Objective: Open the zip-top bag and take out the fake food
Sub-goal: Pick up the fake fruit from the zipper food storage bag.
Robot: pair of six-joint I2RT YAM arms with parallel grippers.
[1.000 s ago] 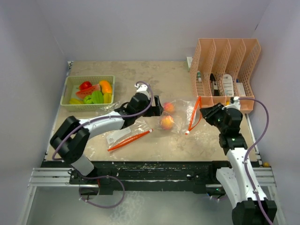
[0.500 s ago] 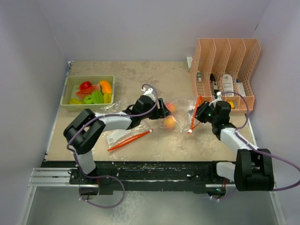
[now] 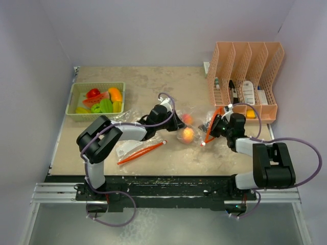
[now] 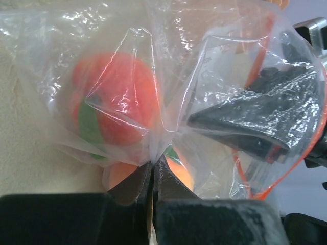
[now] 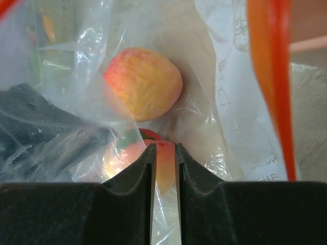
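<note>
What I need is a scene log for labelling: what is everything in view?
clear plastic zip-top bag: one, orange zipper, table centre
peach plastic toy fruits: at least two, inside that bag
second clear plastic bag: one, orange zipper, flat, left of centre
green plastic basket: one, far left
glossy plastic toy food: several, red, green, orange, yellow, in the basket
peach mesh file rack: one, far right, holding white bottles
left gripper: one, black, shut on the zip-top bag's film
right gripper: one, black, shut on its zipper edge
</note>
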